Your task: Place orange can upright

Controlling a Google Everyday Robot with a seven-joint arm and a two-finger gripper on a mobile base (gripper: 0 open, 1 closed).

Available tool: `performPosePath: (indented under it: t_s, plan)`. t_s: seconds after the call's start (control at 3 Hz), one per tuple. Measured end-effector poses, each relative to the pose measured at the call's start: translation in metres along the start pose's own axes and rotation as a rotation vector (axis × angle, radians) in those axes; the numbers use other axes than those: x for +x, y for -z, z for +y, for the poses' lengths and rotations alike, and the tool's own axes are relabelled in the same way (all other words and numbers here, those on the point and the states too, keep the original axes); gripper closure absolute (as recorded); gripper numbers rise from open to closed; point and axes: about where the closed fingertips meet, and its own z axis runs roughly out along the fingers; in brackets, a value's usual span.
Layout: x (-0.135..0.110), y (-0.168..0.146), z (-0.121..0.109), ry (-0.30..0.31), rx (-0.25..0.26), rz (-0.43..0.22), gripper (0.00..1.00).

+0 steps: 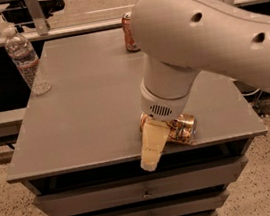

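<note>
The orange can lies on its side near the front edge of the grey table, right of centre. It is shiny orange-gold with mottled markings. My gripper hangs from the large white arm right at the can's left end, reaching down past the table's front edge. It covers the can's left part, and I cannot tell whether it touches or holds the can.
A red soda can stands upright at the back of the table, partly hidden by the arm. A clear water bottle stands at the back left. Drawers sit below the table top.
</note>
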Motion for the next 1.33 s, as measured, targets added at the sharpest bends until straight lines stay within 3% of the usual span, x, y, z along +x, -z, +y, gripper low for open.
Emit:
performPosePath:
  t_s: [0.33,0.67,1.0,1.33]
  plan:
    - [-0.008,-0.010,0.000,-0.015,0.013,0.014,0.16]
    - [-0.014,-0.016,-0.002,-0.033,0.029,0.019,0.46]
    - [-0.017,-0.014,-0.006,-0.041,0.039,0.015,0.70]
    - [-0.027,0.004,-0.020,-0.042,0.037,-0.085,0.92]
